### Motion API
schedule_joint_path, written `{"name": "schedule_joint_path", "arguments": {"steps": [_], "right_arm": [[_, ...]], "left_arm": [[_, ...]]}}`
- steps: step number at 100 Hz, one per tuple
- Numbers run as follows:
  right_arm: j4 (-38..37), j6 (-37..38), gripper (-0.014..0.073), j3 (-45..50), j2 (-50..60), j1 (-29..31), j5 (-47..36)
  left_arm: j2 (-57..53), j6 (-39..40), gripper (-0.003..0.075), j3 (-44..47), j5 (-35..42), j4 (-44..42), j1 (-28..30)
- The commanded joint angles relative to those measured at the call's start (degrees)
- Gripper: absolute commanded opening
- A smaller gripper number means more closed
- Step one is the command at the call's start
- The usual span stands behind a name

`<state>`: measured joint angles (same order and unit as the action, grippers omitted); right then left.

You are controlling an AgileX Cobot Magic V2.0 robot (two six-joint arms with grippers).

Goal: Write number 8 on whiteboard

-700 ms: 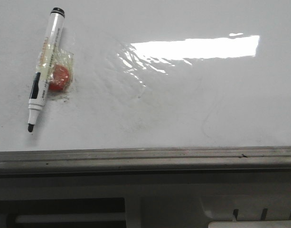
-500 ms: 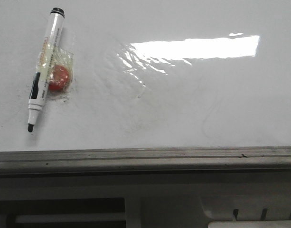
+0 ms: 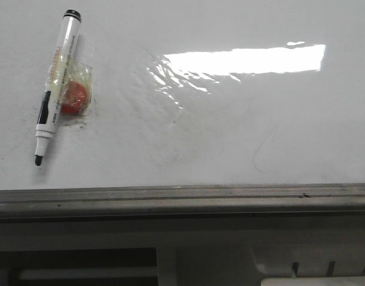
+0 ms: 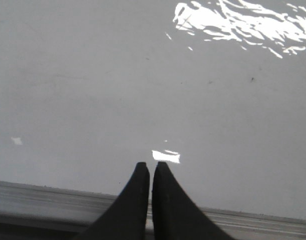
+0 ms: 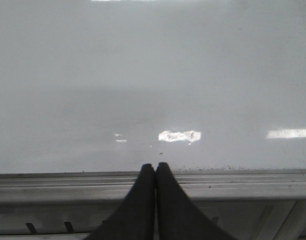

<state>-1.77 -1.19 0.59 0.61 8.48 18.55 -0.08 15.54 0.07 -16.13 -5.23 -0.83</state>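
The whiteboard [image 3: 242, 137] is glossy white with a bright glare patch and faint grey smudges; it also fills the left wrist view [image 4: 93, 90] and the right wrist view [image 5: 153, 75]. No number 8 shows on it. A white marker pen [image 3: 56, 83] with black tip and cap lies uncapped at the board's far left, next to a red round magnet [image 3: 74, 98] under clear wrap. My left gripper [image 4: 151, 166] is shut and empty over the board's near edge. My right gripper [image 5: 154, 166] is shut and empty over the edge rail. Neither gripper shows in the front view.
A grey metal edge rail [image 3: 182, 196] runs along the board's near side; it shows in the left wrist view [image 4: 43, 195] and the right wrist view [image 5: 68, 182]. Below it is a pale housing with dark slots [image 3: 87, 259].
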Motion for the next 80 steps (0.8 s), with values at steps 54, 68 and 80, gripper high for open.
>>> {"name": "schedule_joint_path", "arguments": {"steps": [54,68,80], "right_arm": [[-4.56,-0.49,-0.0063,0.76,1.17,0.37,-11.36],[-4.56,-0.49,-0.0063,0.76,1.17,0.37,-12.62],[-4.56,-0.49,-0.0063,0.76,1.17,0.37,-14.25]], "left_arm": [[-1.71,0.31,-0.0020,1.78,11.46,0.01,0.12],[-1.71,0.31,-0.0020,1.78,11.36,-0.66,0.12],[-1.71,0.31,-0.0020,1.78,10.87,-0.66,0.12]]}}
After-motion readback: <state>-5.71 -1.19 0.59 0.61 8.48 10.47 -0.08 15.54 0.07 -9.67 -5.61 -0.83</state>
